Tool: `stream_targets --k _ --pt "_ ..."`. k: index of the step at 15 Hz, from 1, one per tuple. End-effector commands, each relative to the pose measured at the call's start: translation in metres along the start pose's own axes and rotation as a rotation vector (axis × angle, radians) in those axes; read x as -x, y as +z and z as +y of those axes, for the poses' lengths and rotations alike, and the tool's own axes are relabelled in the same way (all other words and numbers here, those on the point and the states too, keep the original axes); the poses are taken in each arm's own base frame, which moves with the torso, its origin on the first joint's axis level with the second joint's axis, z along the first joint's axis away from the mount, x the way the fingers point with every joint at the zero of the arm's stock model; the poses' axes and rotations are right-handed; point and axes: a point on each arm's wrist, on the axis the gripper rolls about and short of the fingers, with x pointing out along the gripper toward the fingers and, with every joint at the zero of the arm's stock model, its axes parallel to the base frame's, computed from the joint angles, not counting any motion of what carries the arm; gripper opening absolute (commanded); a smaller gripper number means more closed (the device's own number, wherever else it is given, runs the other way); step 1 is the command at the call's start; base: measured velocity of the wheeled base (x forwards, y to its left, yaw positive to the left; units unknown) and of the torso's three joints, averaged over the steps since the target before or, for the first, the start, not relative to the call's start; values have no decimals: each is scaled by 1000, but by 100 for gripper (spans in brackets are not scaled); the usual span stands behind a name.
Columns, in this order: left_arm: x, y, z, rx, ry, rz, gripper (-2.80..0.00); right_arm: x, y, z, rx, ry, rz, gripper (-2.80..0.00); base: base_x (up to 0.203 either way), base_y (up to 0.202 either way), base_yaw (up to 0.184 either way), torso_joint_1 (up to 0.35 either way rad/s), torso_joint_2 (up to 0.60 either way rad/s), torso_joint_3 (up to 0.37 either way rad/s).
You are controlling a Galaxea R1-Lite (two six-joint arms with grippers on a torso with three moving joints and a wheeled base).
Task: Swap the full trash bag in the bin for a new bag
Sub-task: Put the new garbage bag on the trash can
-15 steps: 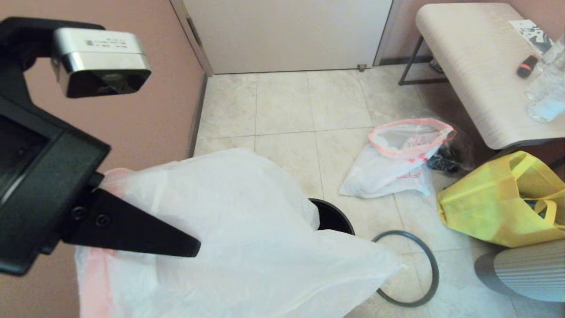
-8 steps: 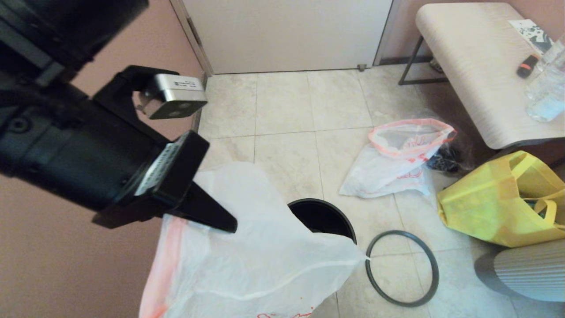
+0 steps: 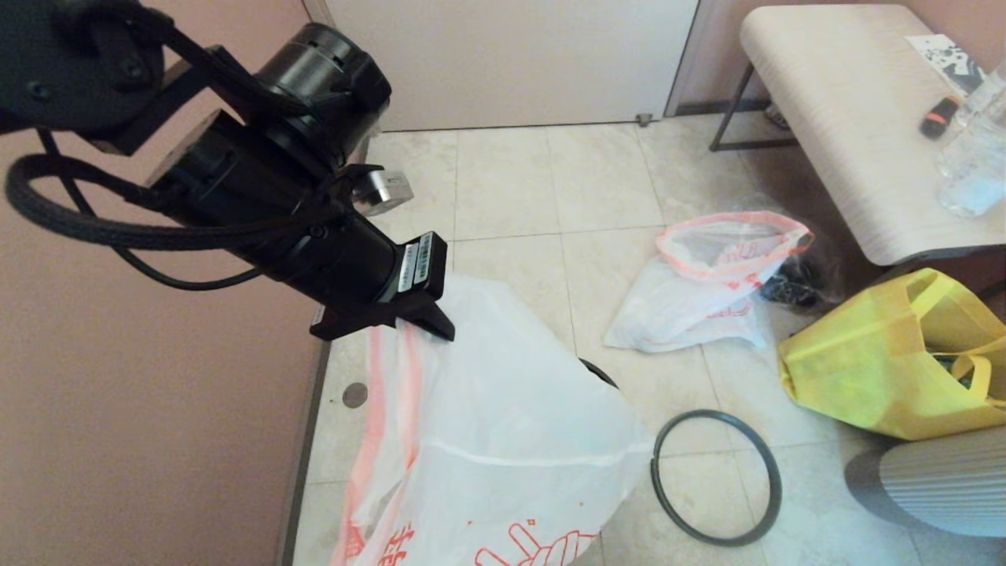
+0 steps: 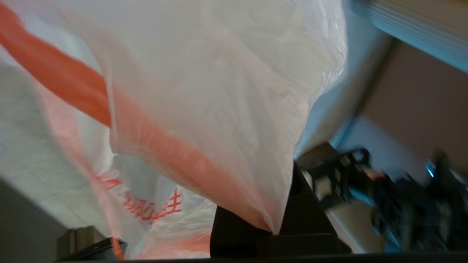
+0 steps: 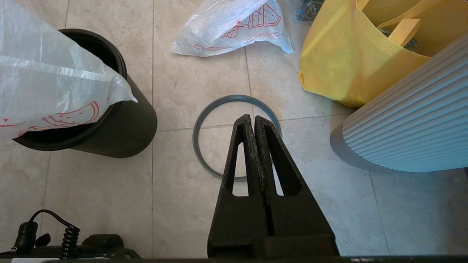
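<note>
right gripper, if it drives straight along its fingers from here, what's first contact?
Likely the loose grey hoop or the floor tile inside it: the shut right gripper points down with its tips over the ring's far arc. Depth is unclear; the bin sits off to the side.

Beige stone tiles (image 3: 597,181) run across the floor, thin grout lines between them. Dusty pink wall (image 3: 157,440) on the left, a white door (image 3: 511,59) straight ahead (shut, a small stopper at its foot). On the right, a pale wood-grain worktop (image 3: 849,126) on dark metal legs (image 3: 735,110) stands against the pink wall.
</note>
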Motion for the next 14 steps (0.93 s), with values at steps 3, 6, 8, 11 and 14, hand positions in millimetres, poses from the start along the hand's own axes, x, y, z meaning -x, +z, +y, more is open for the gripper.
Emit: stream_targets --k 3,6,8,11,14 --pt "-14 14 15 60 40 -7 -280 0 0 0 0 0 1 -280 0 0 0 0 0 0" --pt "-17 19 23 98 41 -24 -280 0 0 0 21 5 1 -280 0 0 0 0 0 0" --pt "-12 22 30 130 18 -64 -280 0 0 0 21 5 9 -280 0 0 0 0 0 0" --pt "-2 29 52 196 -27 -71 -280 -3 10 0 62 -2 49 -280 0 0 0 0 0 0" --pt "11 28 62 204 -80 -76 -280 -22 55 1 60 1 157 -280 0 0 0 0 0 0"
